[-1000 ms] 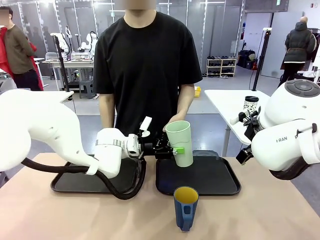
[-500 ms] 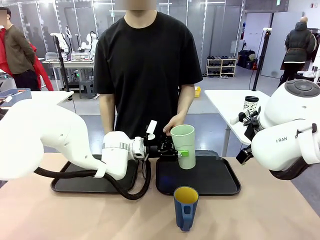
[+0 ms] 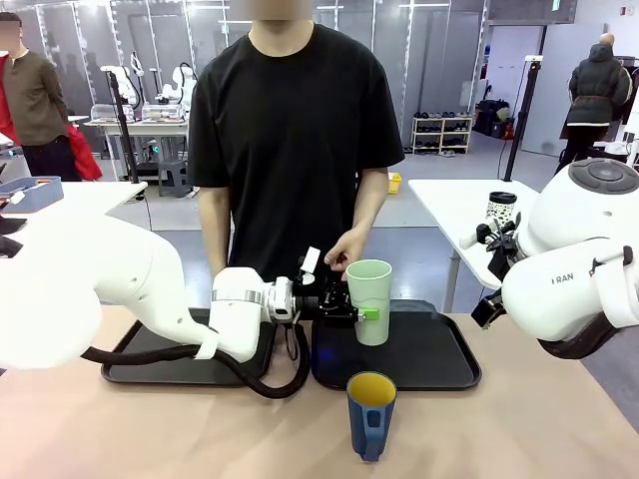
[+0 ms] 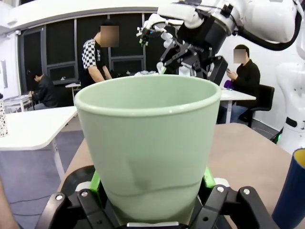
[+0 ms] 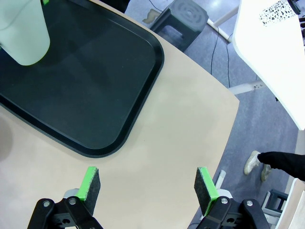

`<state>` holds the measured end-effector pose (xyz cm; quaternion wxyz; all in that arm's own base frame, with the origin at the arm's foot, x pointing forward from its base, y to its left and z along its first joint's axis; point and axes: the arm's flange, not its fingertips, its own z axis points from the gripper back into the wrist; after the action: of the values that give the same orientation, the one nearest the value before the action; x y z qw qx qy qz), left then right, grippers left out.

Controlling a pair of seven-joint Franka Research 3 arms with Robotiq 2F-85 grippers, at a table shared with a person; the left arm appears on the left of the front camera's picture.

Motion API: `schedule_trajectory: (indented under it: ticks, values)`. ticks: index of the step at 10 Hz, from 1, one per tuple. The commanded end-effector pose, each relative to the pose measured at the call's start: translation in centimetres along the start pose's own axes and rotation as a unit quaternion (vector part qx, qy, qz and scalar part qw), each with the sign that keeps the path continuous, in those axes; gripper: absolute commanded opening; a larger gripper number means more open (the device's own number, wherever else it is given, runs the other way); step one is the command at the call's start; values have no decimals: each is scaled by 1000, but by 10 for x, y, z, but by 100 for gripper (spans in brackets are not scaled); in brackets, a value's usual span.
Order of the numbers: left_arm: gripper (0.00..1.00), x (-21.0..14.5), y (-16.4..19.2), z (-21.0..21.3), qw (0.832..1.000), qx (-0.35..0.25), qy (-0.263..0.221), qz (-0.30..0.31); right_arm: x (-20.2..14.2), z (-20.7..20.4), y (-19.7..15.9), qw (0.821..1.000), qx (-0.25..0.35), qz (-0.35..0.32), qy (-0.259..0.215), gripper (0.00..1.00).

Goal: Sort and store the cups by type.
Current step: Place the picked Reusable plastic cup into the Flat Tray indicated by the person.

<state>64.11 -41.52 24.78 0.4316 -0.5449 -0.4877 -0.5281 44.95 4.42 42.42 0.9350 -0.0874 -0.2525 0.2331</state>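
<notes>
Centre frame in the front view, the left pincer (image 3: 357, 311) is clamped on the pale green tumbler (image 3: 370, 294), upright over the left end of the right-hand black tray (image 3: 434, 359); whether its base touches, I cannot tell. The left wrist view adds its smooth matte plastic wall, tapering downward between green pads (image 4: 96, 183). The glossy dark blue mug (image 3: 370, 417), yellow inside, stands lower centre on the tan bench (image 3: 519, 429). The right wrist view shows the right pincer (image 5: 147, 186) spread apart above the bench.
</notes>
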Motion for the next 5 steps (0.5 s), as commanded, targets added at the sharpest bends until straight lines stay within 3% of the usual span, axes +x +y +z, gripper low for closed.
schedule_trajectory:
  ticks: [1,5]
  values:
    - [86,-1,12,-3,999,-3,28,16,0,-1,0,1000,-1,1,-2,100]
    - [86,-18,22,-1,999,-1,31,22,0,-1,0,1000,-1,1,-2,100]
